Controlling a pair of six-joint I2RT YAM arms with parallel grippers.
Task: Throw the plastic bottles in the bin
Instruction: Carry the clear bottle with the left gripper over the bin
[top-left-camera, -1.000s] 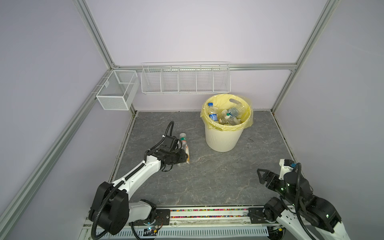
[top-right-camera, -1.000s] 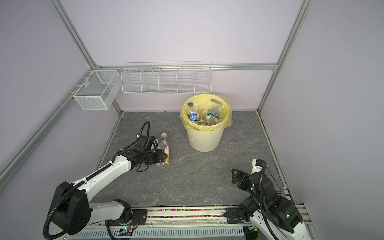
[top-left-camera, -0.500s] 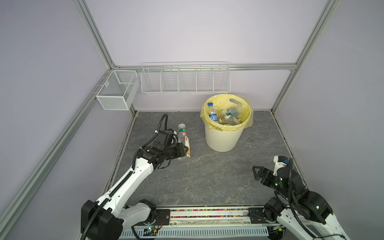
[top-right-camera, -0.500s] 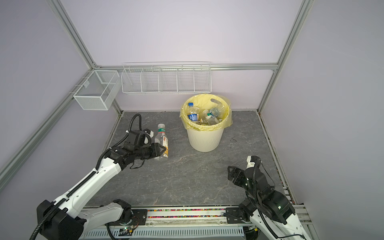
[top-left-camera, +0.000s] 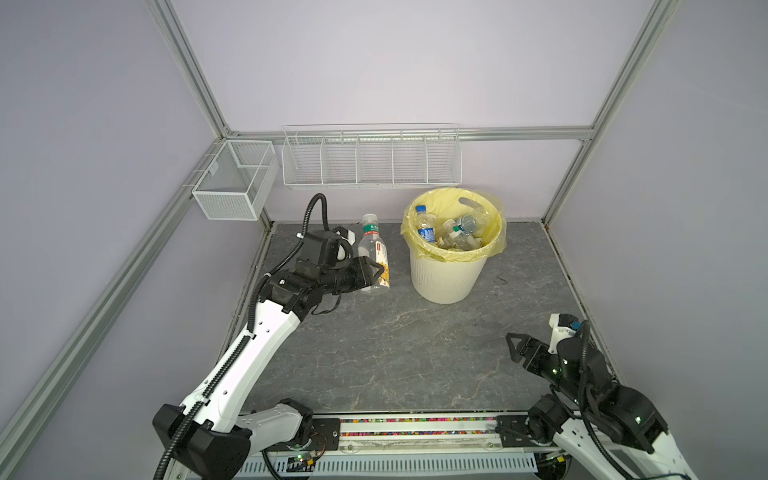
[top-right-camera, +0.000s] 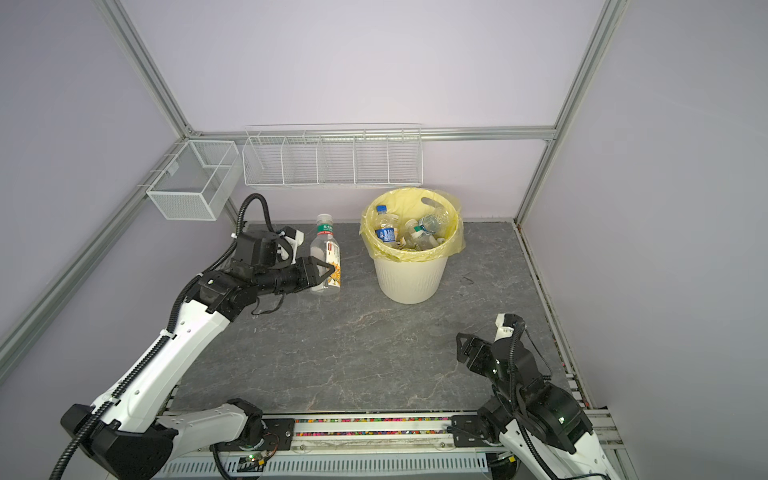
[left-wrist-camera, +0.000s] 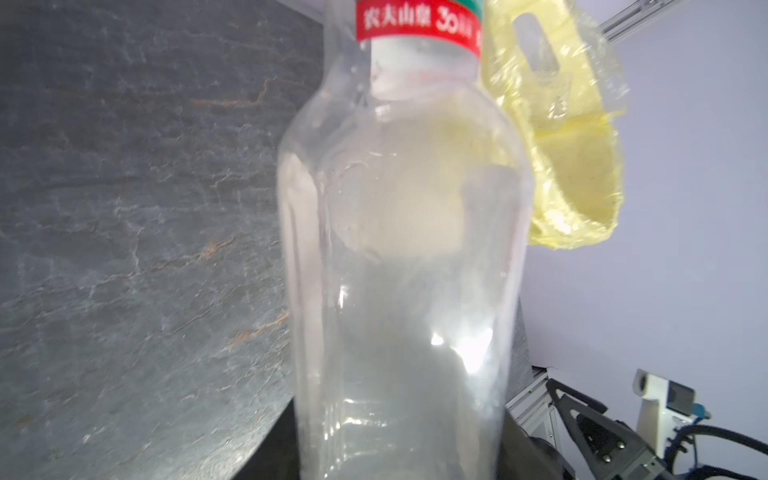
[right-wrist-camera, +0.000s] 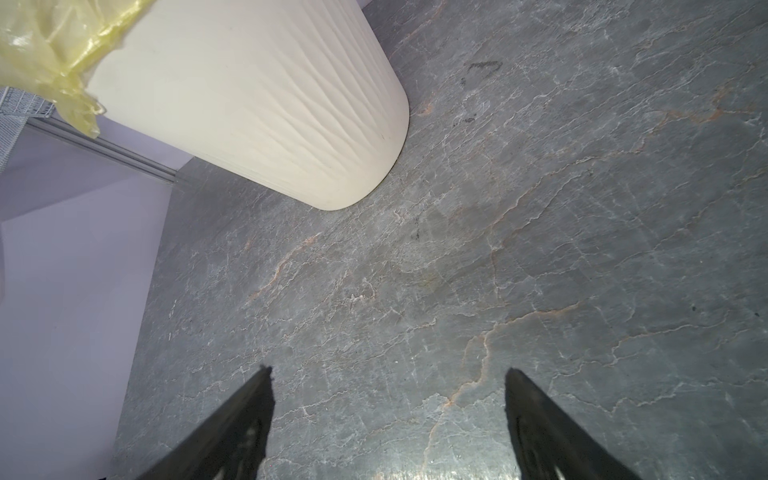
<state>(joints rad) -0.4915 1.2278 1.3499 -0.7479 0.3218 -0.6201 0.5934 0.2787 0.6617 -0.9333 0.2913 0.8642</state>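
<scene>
Bottle (top-left-camera: 371, 249) sits clamped in our left tool (top-left-camera: 379, 271) near the bin (top-left-camera: 446, 276); our right tool (top-left-camera: 513, 347) gapes wide, empty.

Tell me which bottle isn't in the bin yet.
The clear bottle with the white-and-orange label, held in the left jaws beside the bin; the others all lie inside it.

A robot test cell in a lab, built for recording. A bare aluminium profile frame (top-left-camera: 197, 79) holds plain lilac wall panels (top-left-camera: 395, 62) on three sides of a grey stone-patterned desk (top-left-camera: 395, 353). Two white-and-black robot arms (top-left-camera: 257, 345) are bolted to a slotted rail (top-left-camera: 415, 432) at the desk's edge, much nearer than the left claw (top-left-camera: 376, 272). Past that claw, white wire baskets (top-left-camera: 370, 160) hang from the frame.
</scene>
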